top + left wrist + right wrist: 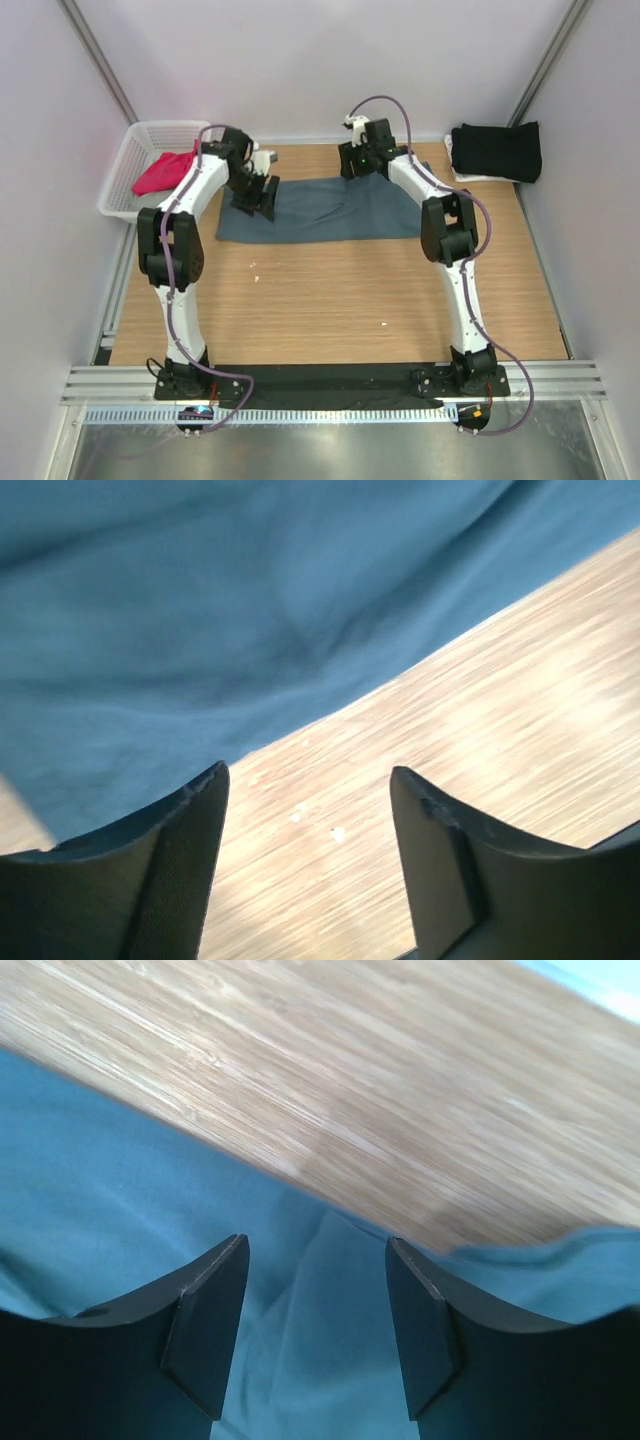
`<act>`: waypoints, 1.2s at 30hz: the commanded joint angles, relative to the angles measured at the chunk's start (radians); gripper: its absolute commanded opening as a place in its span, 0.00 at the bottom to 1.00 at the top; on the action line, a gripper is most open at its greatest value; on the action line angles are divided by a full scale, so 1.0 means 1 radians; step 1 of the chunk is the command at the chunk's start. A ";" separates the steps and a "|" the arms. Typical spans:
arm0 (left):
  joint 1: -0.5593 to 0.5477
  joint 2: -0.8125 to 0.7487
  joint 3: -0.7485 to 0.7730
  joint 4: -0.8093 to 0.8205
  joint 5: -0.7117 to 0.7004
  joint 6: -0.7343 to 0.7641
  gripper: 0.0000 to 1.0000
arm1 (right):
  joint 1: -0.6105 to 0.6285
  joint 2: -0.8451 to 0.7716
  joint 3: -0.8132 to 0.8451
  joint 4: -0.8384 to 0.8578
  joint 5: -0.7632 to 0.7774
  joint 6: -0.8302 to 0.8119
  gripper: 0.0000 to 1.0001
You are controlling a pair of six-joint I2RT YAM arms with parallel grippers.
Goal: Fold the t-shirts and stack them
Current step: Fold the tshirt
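Top external: blue-grey t-shirt [335, 212] lies flat on the counter [330, 300], left hand [257, 197] at its left end, right hand [358, 166] at its far edge, both spread apart, holding nothing.

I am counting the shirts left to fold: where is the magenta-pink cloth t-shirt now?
In the top view, the magenta-pink cloth t-shirt lies inside the white plastic mesh basket at the far left corner of the workspace.
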State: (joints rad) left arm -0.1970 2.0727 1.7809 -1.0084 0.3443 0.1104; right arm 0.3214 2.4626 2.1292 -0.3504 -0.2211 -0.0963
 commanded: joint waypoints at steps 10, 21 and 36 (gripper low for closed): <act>0.005 0.061 0.192 0.119 -0.134 0.031 0.89 | -0.094 -0.358 -0.294 0.090 0.074 0.122 0.70; 0.005 0.086 -0.021 0.263 -0.200 0.048 0.92 | -0.174 -0.332 -0.491 0.033 0.028 0.172 0.69; -0.021 -0.006 -0.293 0.241 -0.317 -0.006 0.99 | -0.174 -0.064 -0.206 -0.096 0.006 0.142 0.69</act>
State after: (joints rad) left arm -0.2131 2.1124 1.5837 -0.6765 0.0605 0.1390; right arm 0.1432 2.3241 1.8488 -0.3897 -0.2218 0.0574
